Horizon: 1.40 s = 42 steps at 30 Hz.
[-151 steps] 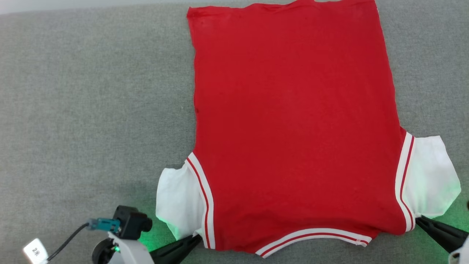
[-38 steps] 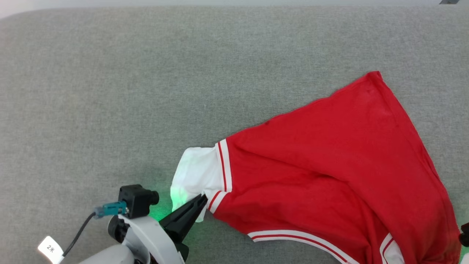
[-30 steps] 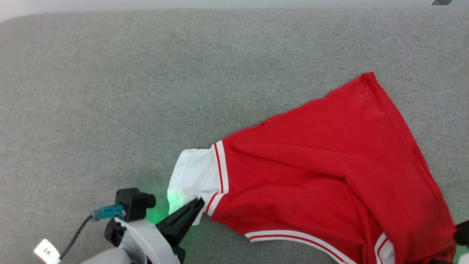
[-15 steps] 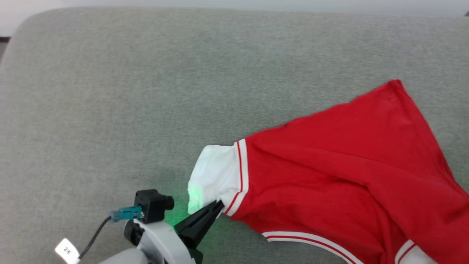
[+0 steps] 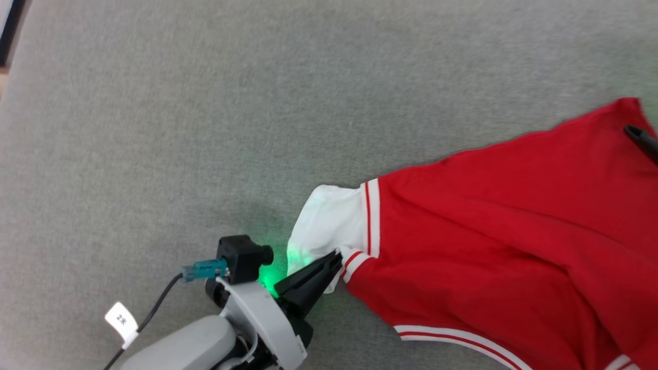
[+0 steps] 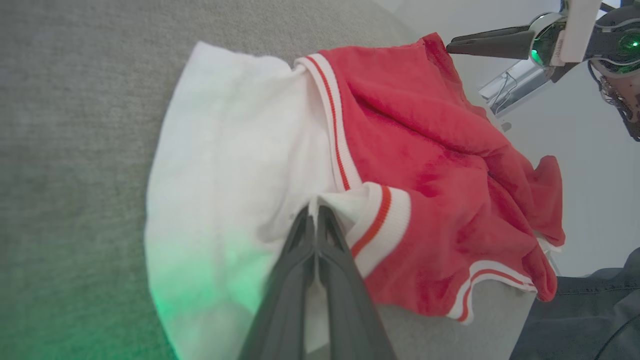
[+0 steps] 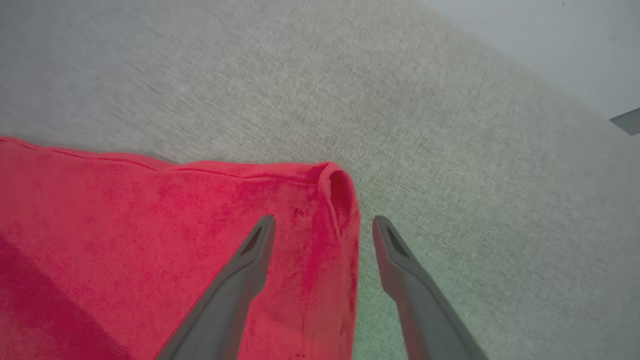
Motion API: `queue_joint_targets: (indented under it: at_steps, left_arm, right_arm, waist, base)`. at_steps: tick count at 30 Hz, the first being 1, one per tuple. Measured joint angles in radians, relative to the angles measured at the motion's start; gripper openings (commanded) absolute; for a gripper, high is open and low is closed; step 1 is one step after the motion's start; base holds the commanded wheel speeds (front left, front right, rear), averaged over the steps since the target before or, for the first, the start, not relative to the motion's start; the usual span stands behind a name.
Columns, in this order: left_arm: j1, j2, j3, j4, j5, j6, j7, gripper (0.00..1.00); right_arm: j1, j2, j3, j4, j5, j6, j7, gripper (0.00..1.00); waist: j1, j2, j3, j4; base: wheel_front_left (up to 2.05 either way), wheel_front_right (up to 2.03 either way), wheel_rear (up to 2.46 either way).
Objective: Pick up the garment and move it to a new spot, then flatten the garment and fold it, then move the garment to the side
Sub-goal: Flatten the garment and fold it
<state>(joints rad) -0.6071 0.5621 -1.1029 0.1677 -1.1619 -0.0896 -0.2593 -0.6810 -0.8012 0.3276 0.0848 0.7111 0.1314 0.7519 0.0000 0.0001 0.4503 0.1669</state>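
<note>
The garment (image 5: 514, 241) lies doubled over once on the grey cushion (image 5: 180, 128), across the right and lower right of the head view. The move and flattening look done, while more folding and the shift aside remain. The left gripper (image 5: 335, 255) is clamped on the white sleeve (image 5: 329, 226) at lower centre, and the right gripper (image 7: 322, 220) has its fingers apart, straddling the red corner at the far right. 5 s ago the garment lay spread flat with 1 gripper at each sleeve, and the camera has turned since.
</note>
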Motion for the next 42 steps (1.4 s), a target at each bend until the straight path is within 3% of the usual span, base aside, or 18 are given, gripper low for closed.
queue_joint_targets:
  at_steps: [6, 7, 8, 9, 14, 18, 25, 31, 36, 42]
  left_arm:
    - [-0.017, -0.022, 0.004, 0.014, 0.010, -0.015, -0.005, 0.00]
    - [-0.019, -0.025, 0.005, 0.017, 0.011, -0.017, -0.005, 0.00]
    - [-0.020, -0.028, 0.007, 0.018, 0.011, -0.021, -0.005, 0.00]
    - [-0.020, -0.030, 0.010, 0.021, 0.011, -0.022, -0.005, 0.00]
    - [-0.015, -0.034, 0.036, 0.028, -0.027, -0.034, -0.005, 0.00]
    - [-0.051, -0.004, 0.070, 0.041, -0.067, -0.041, -0.003, 0.00]
    - [-0.286, 0.028, 0.172, 0.047, -0.197, -0.041, 0.050, 0.00]
    - [-0.543, 0.030, 0.258, 0.156, -0.278, -0.041, 0.136, 0.00]
    - [-0.813, -0.013, 0.369, 0.367, -0.291, -0.039, 0.107, 0.00]
    - [-1.059, -0.096, 0.423, 0.563, -0.272, -0.040, 0.063, 0.00]
  right_arm:
    - [-0.075, -0.025, 0.141, 0.101, -0.001, 0.000, -0.012, 1.00]
    - [-0.092, -0.034, 0.160, 0.112, 0.012, 0.000, -0.011, 0.74]
    - [-0.103, -0.039, 0.174, 0.120, 0.024, 0.000, -0.012, 0.31]
    - [-0.114, -0.042, 0.188, 0.127, 0.034, 0.000, -0.015, 0.02]
    - [-0.155, -0.027, 0.230, 0.179, 0.082, 0.000, -0.066, 0.00]
    - [-0.200, 0.010, 0.227, 0.247, 0.110, 0.000, -0.126, 0.00]
    - [-0.414, 0.111, 0.108, 0.454, 0.055, 0.000, -0.231, 0.00]
    - [-0.641, 0.259, 0.008, 0.644, -0.043, 0.000, -0.370, 0.00]
    - [-0.823, 0.339, -0.093, 0.784, -0.134, 0.000, -0.540, 0.00]
    - [-0.967, 0.394, -0.202, 0.922, -0.217, 0.002, -0.767, 0.00]
  waist:
    - [0.0000, 0.0000, 0.038, 0.027]
    - [0.0000, 0.0000, 0.043, 0.031]
    - [0.0000, 0.0000, 0.047, 0.034]
    - [0.0000, 0.0000, 0.050, 0.036]
    - [0.0000, 0.0000, 0.044, 0.028]
    - [0.0000, 0.0000, 0.027, 0.015]
    - [0.0000, 0.0000, -0.002, -0.015]
    - [0.0000, 0.0000, -0.009, -0.065]
    - [0.0000, -0.0001, 0.000, -0.115]
    - [0.0000, -0.0001, 0.010, -0.168]
  base:
    - [0.00, 0.00, 0.00]
    - [0.00, 0.00, 0.00]
    - [0.00, 0.00, 0.00]
    - [0.00, 0.00, 0.00]
    - [0.00, 0.00, 0.00]
    - [0.00, 0.00, 0.00]
    - [0.00, 0.00, 0.00]
    - [0.00, 0.00, 0.00]
    - [0.00, 0.00, 0.00]
    - [0.00, 0.00, 0.00]
